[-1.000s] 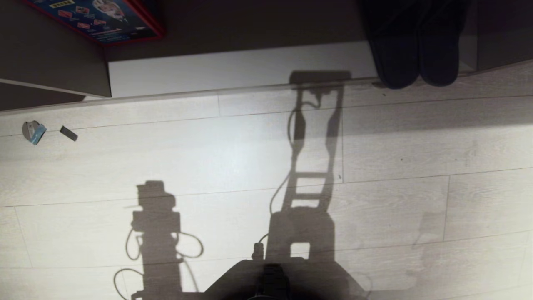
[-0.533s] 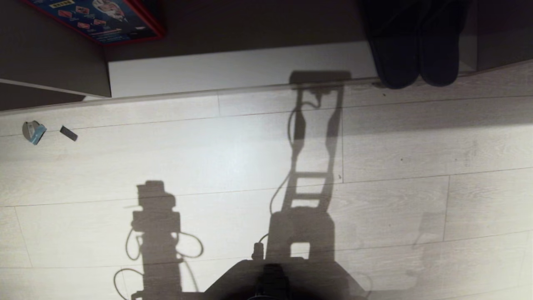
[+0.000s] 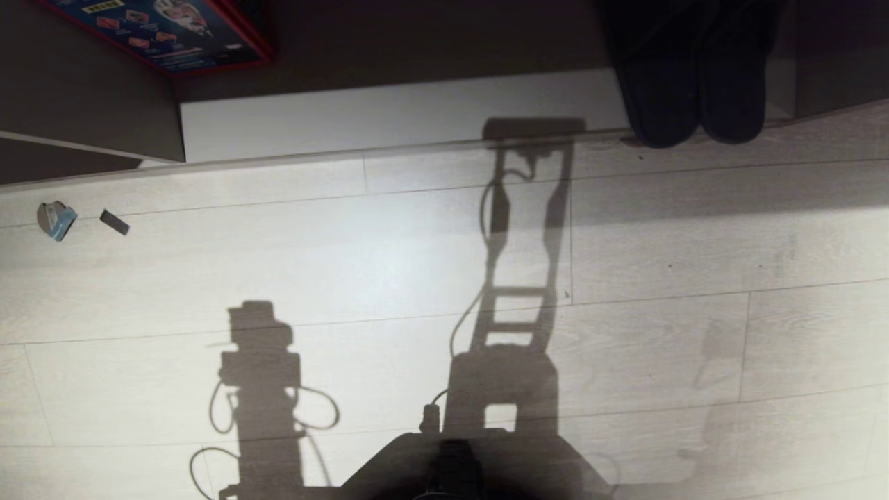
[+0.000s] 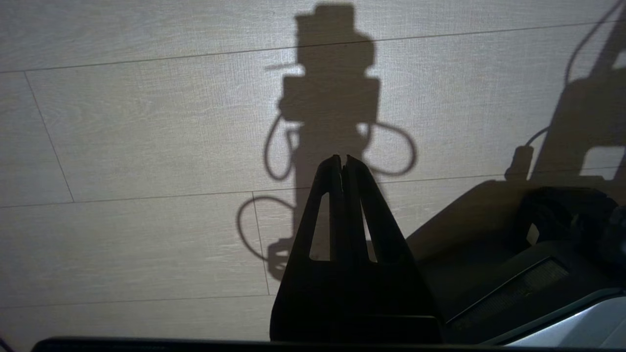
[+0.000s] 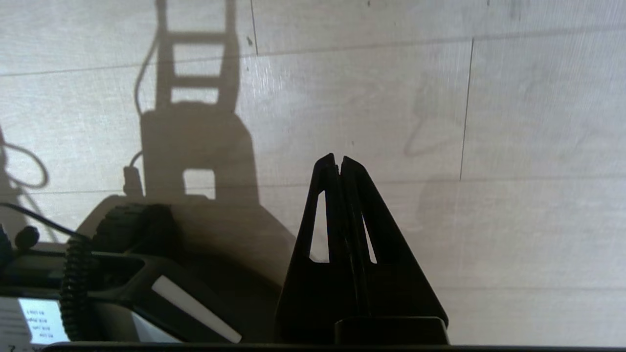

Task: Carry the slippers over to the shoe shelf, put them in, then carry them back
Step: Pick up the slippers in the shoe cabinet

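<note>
The slippers (image 3: 694, 90) are a dark pair lying side by side in the low open shoe shelf (image 3: 417, 114) at the far right of the head view. Their rounded toes stick out over the front edge of its pale base board. Neither arm appears in the head view. In the left wrist view my left gripper (image 4: 343, 157) hangs over bare floor, shut, holding nothing. My right gripper (image 5: 338, 156) is also shut and empty over the floor, well short of the slippers.
Pale wood-plank floor (image 3: 347, 264) lies between my base (image 3: 451, 465) and the shelf. A red-edged printed box (image 3: 167, 35) sits in the far left compartment. Two small bits, a blue-grey one (image 3: 55, 220) and a dark one (image 3: 114, 222), lie on the floor at left.
A faint shadow on the floor at the lower right has shifted slightly. The slippers and the rest of the scene have not moved.
</note>
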